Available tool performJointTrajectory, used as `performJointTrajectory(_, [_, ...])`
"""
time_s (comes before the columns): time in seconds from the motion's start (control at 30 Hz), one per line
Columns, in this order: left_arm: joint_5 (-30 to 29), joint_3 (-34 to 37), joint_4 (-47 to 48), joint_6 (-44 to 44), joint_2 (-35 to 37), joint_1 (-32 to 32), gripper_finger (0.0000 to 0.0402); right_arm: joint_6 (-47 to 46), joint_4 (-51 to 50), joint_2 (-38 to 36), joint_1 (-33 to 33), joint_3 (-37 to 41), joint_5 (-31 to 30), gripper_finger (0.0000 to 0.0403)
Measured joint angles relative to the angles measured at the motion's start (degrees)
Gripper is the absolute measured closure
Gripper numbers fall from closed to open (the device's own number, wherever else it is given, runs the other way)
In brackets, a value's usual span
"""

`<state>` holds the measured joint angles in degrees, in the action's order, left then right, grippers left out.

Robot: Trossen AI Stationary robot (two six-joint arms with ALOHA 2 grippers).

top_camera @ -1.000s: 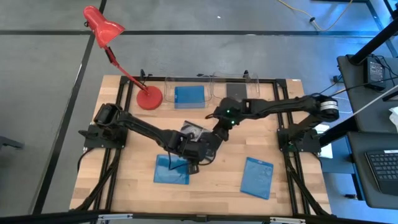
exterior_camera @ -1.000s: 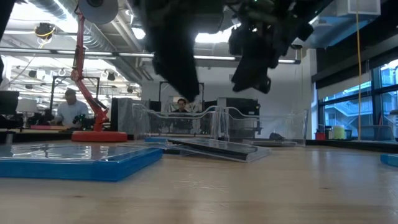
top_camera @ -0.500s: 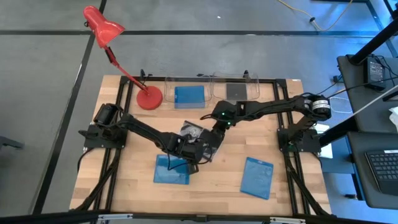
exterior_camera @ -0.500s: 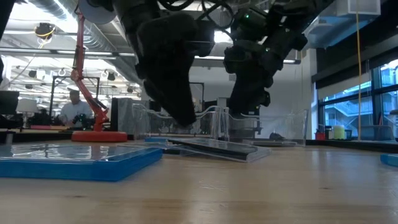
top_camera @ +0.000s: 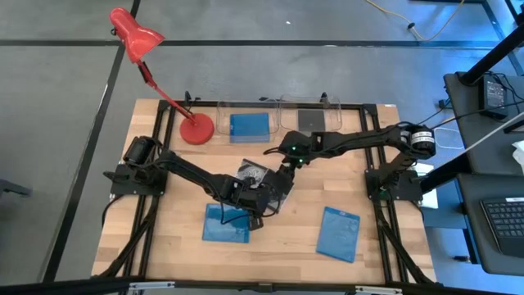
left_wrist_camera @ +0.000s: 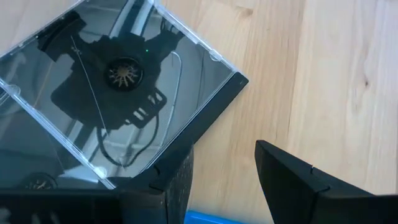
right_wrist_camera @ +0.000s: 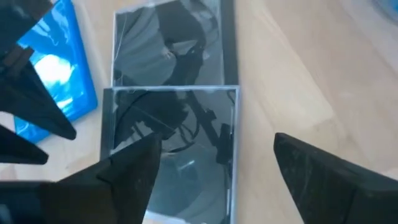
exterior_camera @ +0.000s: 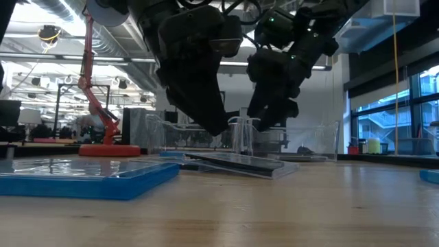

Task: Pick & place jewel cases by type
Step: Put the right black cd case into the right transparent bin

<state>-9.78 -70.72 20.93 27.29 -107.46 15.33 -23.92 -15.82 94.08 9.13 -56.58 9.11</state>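
Two clear jewel cases (top_camera: pixel 252 173) lie mid-table, one (right_wrist_camera: pixel 171 146) with an edge resting on the other (right_wrist_camera: pixel 169 43), so it slants (exterior_camera: pixel 233 163). My left gripper (left_wrist_camera: pixel 224 183) hangs open just above them, one finger over the dark spine's corner (left_wrist_camera: pixel 205 109). My right gripper (right_wrist_camera: pixel 214 180) is wide open above the upper case, fingers on either side of one edge. In the low view both sets of fingertips (exterior_camera: pixel 217 127) (exterior_camera: pixel 264 123) are clear of the cases. A blue case (top_camera: pixel 226 223) lies nearby toward the near edge, and another (top_camera: pixel 338 233) at the near right.
Two clear trays stand at the far edge: one (top_camera: pixel 223 115) holds a blue case (top_camera: pixel 249 127), the other (top_camera: pixel 334 111) a dark case (top_camera: pixel 311 119). A red desk lamp's base (top_camera: pixel 196 129) sits at the far left. People show in the room behind.
Both grippers have come down toward the clear cases, most of it in the first half second, then the left held still while the right kept moving. The cases have not moved.
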Motion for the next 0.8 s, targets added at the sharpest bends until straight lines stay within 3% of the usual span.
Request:
performJointTrajectory(0.17, [0.17,0.00,0.18,-1.17,0.00,0.01,0.0233,0.32,1.81,2.54,0.17,0.02,2.99,0.0084])
performJointTrajectory(0.43, [1.36,0.00,2.05,-11.02,0.00,1.54,0.0233,2.07,3.90,6.20,0.26,0.02,2.99,0.0084])
performJointTrajectory(0.57, [5.86,0.00,2.08,-10.24,-0.66,1.45,0.0233,3.01,6.44,7.76,1.03,0.00,5.13,0.0084])
performJointTrajectory(0.8, [6.89,0.00,1.23,-8.59,-4.24,1.38,0.0233,3.43,8.59,10.33,2.54,0.02,9.31,0.0084])
